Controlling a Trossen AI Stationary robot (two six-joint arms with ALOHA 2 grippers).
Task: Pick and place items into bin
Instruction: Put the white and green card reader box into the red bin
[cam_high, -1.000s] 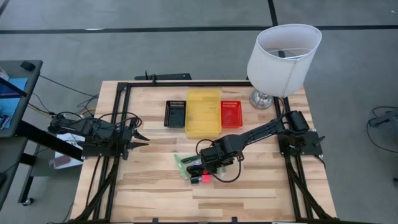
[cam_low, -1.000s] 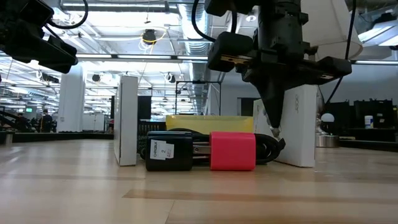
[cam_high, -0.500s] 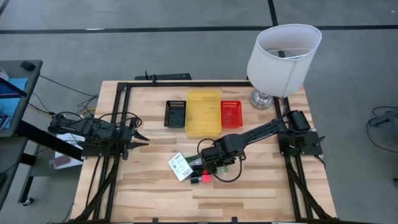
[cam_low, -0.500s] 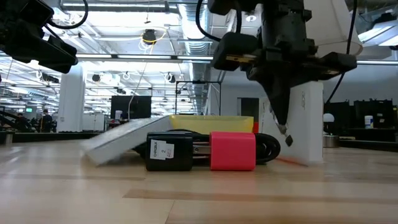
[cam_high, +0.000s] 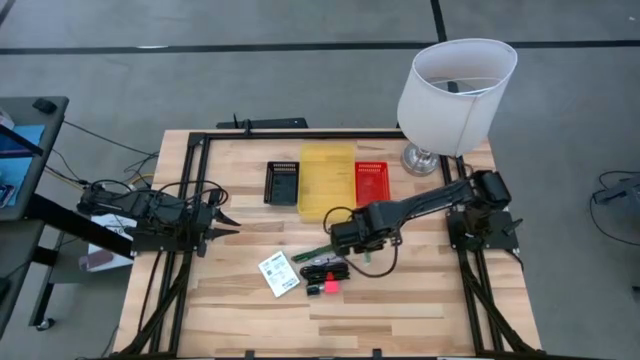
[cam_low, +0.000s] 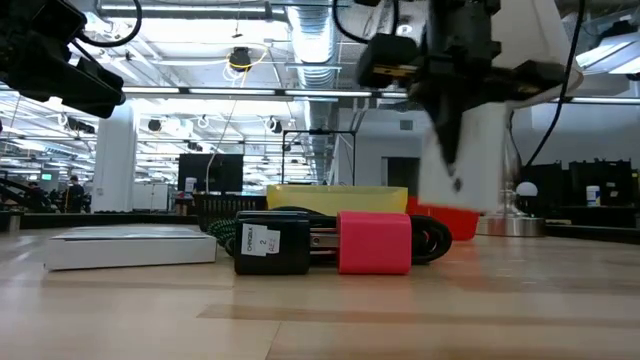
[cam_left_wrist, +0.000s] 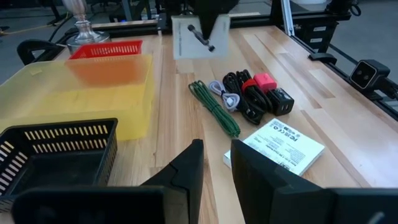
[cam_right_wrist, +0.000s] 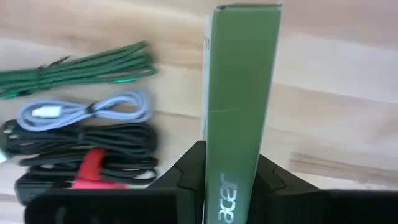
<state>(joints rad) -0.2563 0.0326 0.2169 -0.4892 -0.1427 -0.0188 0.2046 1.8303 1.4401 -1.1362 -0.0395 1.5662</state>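
My right gripper hovers above the middle of the table, shut on a thin white box with a green narrow side. The box shows raised in the low view and the left wrist view. A flat white labelled packet lies face up on the table. Beside it lie a green cord bundle, a pale cable and a black charger with a pink-red block. My left gripper waits open at the table's left edge. My right gripper pinches the box across its thin thickness, one finger on each broad face, next to the green narrow side. The fingers come from above, pointing down. The box stands upright on edge in the hold, lifted clear of the table.
At the far side stand a black bin, a yellow tray and a red bin in a row. A white-shaded lamp stands on the far right corner. Bare wood lies along the near edge.
The white labelled packet, which stood on edge, has tipped over toward the table's left and lies flat now. My right gripper has risen and moved toward the far edge, nearer the yellow tray, and the green-sided box has come up clear of the table with it.
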